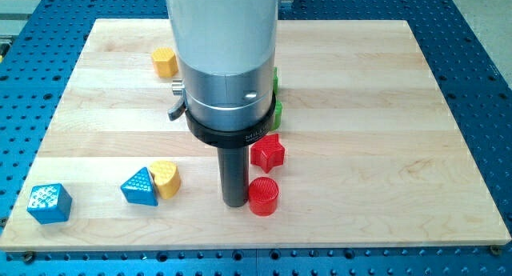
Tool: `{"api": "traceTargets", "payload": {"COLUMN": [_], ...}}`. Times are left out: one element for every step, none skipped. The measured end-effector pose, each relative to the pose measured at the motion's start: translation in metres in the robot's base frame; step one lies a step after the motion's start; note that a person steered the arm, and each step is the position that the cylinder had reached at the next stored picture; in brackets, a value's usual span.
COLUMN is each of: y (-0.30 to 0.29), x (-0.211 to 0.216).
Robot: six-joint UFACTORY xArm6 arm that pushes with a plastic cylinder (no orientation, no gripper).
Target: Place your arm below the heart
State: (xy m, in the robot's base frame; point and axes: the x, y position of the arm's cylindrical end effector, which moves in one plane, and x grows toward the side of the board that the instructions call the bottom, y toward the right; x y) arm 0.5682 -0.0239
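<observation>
The yellow heart [166, 177] lies at the lower left of the wooden board [384, 108], touching a blue triangle [138, 187] on its left. My tip [234, 202] stands to the right of the heart, close against the left side of a red cylinder [263, 196]. A red star [268, 152] lies just above the cylinder, right of the rod.
A blue cube [49, 202] sits at the bottom left corner. A yellow hexagon [165, 62] lies at the upper left. Green blocks [276, 100] are mostly hidden behind the arm's body. The board's bottom edge runs just below my tip.
</observation>
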Motion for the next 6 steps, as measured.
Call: {"api": "traceTargets", "payload": {"y": [-0.018, -0.015, 0.003, 0.020, 0.021, 0.011], "x": [0.002, 0.002, 0.004, 0.006, -0.012, -0.017]}}
